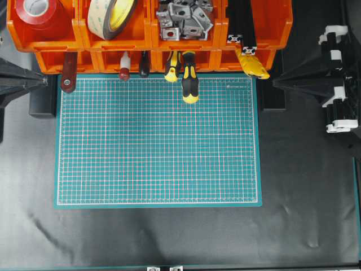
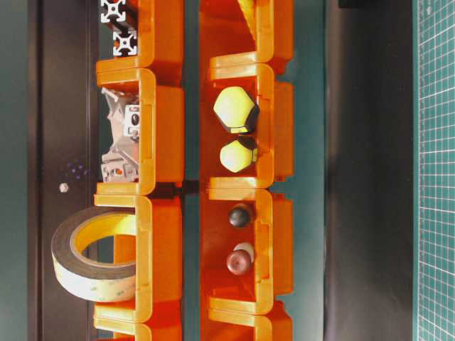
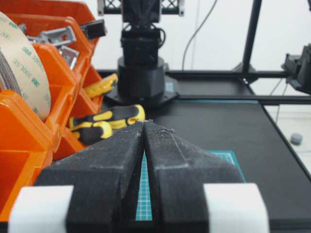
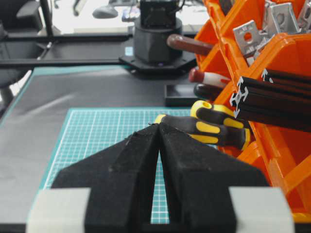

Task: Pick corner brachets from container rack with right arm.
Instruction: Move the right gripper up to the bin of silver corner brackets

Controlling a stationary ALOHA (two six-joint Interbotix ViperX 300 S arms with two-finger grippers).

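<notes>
Green grid mat lying on a black table, orange bins sitting along its far edge, silver corner brackets piling in an upper bin, right gripper hovering pinched closed, gripping nothing, left gripper likewise closed.

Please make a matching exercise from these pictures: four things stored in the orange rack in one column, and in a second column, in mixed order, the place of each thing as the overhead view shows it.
Things:
1. corner brachets
2. red tape roll
3. black slotted bars
4. yellow-and-black screwdriver handles

Places in the container rack, overhead view:
A. upper tier, far left bin
B. lower tier, sticking out over the green mat's top edge
C. upper tier, third bin from the left
D. upper tier, far right bin

Pairs: 1-C, 2-A, 3-D, 4-B
</notes>
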